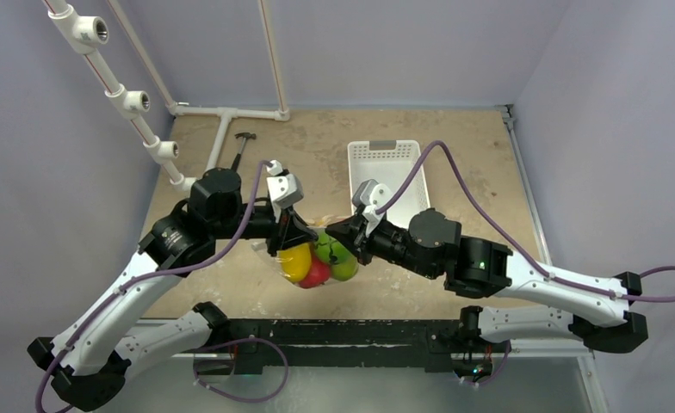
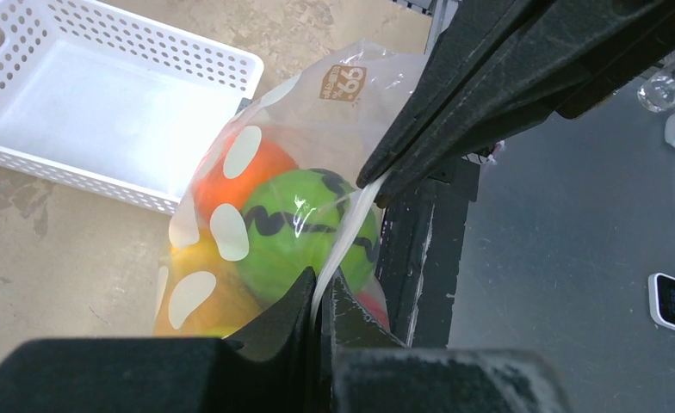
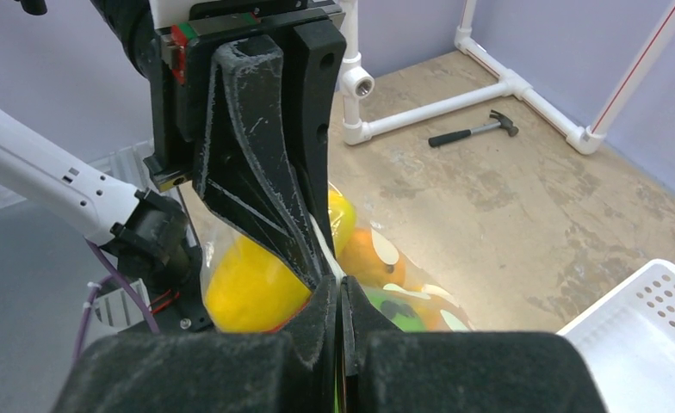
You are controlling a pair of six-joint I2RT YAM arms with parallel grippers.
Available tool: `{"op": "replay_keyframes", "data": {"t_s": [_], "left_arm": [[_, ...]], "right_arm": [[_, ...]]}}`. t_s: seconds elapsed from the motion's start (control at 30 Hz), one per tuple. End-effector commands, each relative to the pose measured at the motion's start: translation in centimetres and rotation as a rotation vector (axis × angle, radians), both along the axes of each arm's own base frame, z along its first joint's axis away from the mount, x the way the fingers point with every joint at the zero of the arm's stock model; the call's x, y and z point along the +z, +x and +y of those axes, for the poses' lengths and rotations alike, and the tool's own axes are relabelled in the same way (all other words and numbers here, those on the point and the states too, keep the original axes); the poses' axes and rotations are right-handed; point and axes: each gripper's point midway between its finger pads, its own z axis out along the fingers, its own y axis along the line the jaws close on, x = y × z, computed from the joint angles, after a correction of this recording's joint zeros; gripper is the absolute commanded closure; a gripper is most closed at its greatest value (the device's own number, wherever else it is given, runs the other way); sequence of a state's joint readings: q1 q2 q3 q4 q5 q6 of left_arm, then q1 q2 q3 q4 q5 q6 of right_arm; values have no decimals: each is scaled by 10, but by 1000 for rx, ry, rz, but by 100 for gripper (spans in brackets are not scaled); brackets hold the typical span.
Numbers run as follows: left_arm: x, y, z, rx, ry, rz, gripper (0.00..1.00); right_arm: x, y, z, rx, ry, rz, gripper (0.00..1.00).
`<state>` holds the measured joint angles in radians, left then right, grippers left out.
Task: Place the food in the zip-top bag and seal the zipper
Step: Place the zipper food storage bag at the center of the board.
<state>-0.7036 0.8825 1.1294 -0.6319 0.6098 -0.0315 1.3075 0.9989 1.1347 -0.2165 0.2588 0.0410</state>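
Observation:
The zip-top bag (image 1: 317,262), clear with white dots, hangs off the table between both grippers. Inside it is the food: a yellow fruit (image 1: 295,261), a red one (image 1: 315,274) and green ones (image 1: 343,262). The left wrist view shows a green striped fruit (image 2: 304,228), an orange one (image 2: 252,168) and a yellow one (image 2: 196,301) through the plastic. My left gripper (image 2: 323,280) is shut on the zipper (image 2: 351,222). My right gripper (image 3: 341,286) is shut on the same strip, close beside the left gripper's fingers (image 3: 265,146). I cannot tell how much of the zipper is closed.
The white slotted basket (image 1: 384,168) stands behind the right gripper and holds nothing. A hammer (image 1: 241,148) lies at the back left beside a white pipe frame (image 1: 222,116). The black base rail (image 1: 343,331) runs along the table's near edge, below the bag.

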Motion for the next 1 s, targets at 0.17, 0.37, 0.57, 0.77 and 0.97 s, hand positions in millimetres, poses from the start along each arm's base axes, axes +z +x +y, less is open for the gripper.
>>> {"op": "replay_keyframes", "data": {"t_s": [0.17, 0.37, 0.57, 0.77, 0.97], "left_arm": [[-17, 34, 5, 153, 77, -19, 100], [-8, 63, 17, 326, 76, -85, 100], [-1, 93, 29, 486, 93, -133, 100], [12, 132, 52, 712, 119, -236, 100], [21, 166, 65, 857, 163, -345, 100]], "right_arm": [[35, 10, -12, -77, 163, -26, 100], [10, 36, -22, -258, 96, -1, 87], [16, 45, -40, -363, 182, 31, 39], [15, 48, -50, -411, 229, 49, 32], [18, 49, -58, -437, 293, 67, 30]]}}
